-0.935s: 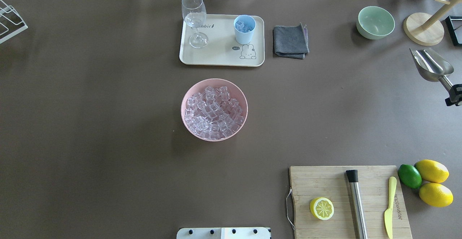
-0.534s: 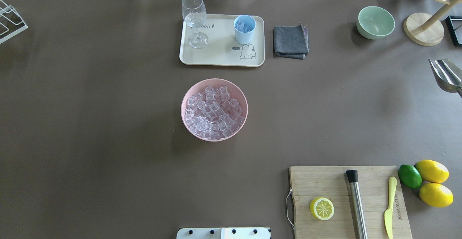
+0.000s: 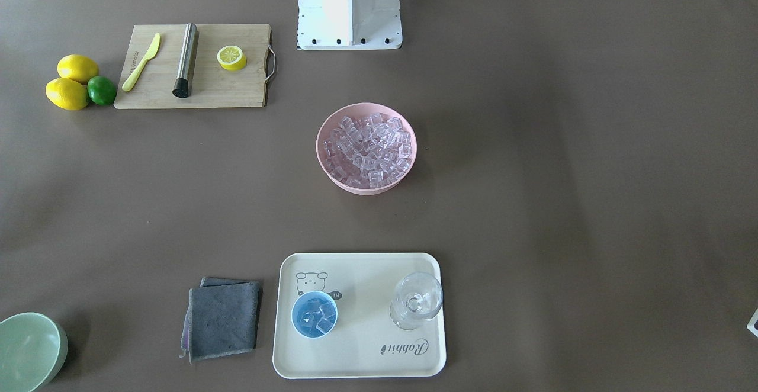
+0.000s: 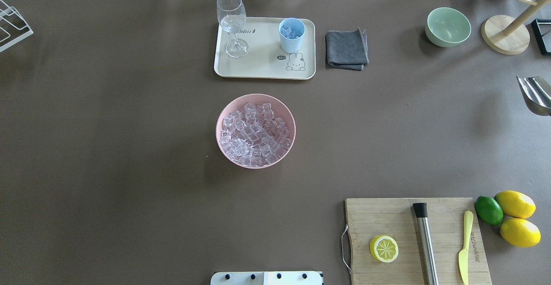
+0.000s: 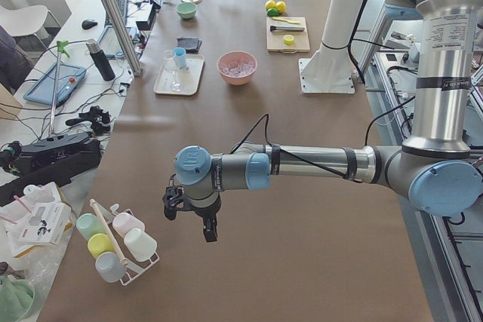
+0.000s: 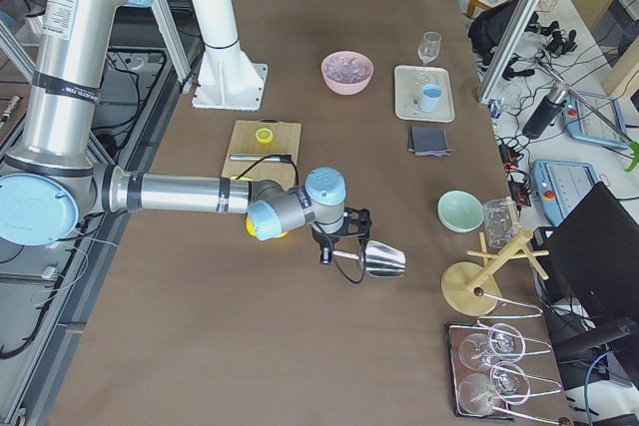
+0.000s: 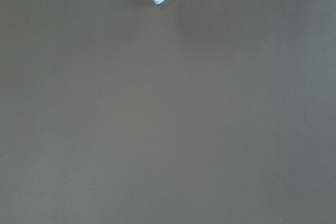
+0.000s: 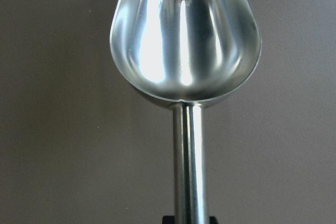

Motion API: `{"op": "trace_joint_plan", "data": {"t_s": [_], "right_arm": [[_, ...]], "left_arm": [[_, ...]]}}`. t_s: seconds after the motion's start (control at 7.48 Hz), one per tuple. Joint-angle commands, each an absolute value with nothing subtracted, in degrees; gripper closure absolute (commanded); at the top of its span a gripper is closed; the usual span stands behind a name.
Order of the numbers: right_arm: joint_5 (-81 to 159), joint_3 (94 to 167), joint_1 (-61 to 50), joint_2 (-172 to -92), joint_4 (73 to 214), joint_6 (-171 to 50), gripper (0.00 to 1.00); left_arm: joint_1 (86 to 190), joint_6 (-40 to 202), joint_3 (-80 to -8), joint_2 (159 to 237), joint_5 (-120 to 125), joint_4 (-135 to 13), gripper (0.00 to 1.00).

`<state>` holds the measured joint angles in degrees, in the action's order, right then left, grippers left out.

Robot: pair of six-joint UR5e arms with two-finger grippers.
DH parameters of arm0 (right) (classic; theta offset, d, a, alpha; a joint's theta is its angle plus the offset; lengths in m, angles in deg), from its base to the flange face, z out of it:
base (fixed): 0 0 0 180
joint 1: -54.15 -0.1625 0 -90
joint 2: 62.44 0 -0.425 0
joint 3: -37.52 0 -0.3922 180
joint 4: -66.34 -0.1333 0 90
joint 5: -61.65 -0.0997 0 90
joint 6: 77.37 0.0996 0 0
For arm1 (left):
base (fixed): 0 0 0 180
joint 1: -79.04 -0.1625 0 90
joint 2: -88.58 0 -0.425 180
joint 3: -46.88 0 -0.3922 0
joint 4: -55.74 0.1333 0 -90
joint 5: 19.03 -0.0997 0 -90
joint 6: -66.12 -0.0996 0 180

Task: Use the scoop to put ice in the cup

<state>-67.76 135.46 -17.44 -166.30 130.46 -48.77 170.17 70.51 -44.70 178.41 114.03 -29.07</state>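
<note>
The right gripper (image 6: pixel 335 246) pinched the thin rod handle of the shiny silver metal scoop (image 8: pixel 184 40), carrying its empty trough well apart from the small light-blue cup (image 4: pixel 292 44), which held clear ice cubes (image 4: pixel 292 31), probably to put the scoop away; the left gripper (image 5: pixel 192 213) was spread wide.

The black right claw (image 6: pixel 331 246) carries the scoop (image 8: pixel 184 40), mirror-bright silver with white glare and dark streaks. Under it the table (image 4: pixel 129 147) is plain matte brown. Near the claw sit a pale green bowl (image 4: pixel 447 26), two yellow lemons (image 4: pixel 515 204) and a green lime (image 4: pixel 488 210) beside a light wood-grained board (image 4: pixel 379 216). Farther from the claw, the pink bowl (image 4: pixel 287 112) holds the clear, colourless ice (image 4: pixel 254 134). Beyond it the cup (image 4: pixel 291 39) is light blue on a cream tray (image 4: pixel 262 67) printed with a line-drawn rabbit and dark lettering, a dark grey cloth (image 4: pixel 346 48) alongside.
</note>
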Motion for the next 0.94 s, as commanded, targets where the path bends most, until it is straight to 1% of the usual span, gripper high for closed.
{"op": "trace_joint_plan", "data": {"t_s": [0.0,0.4,0.53,0.67,0.8], "right_arm": [[-67.63,132.54,-17.39,-166.06,127.96,-47.39,1.0],[-67.98,129.03,-17.39,-165.8,123.67,-47.66,1.0],[-68.33,128.49,-17.39,-165.71,122.69,-47.57,0.69],[-68.77,128.4,-17.39,-165.71,122.68,-47.66,0.19],[-70.43,128.57,-17.39,-165.8,122.68,-47.83,0.0]], "left_arm": [[170.09,70.51,-44.7,178.41,114.03,-29.07,0.01],[170.09,70.6,-44.53,178.41,113.95,-29.25,0.01],[170.09,70.6,-44.53,178.41,113.95,-29.25,0.01],[170.09,70.6,-44.53,178.41,113.95,-29.25,0.01],[170.09,70.6,-44.44,178.41,113.95,-29.25,0.01]]}}
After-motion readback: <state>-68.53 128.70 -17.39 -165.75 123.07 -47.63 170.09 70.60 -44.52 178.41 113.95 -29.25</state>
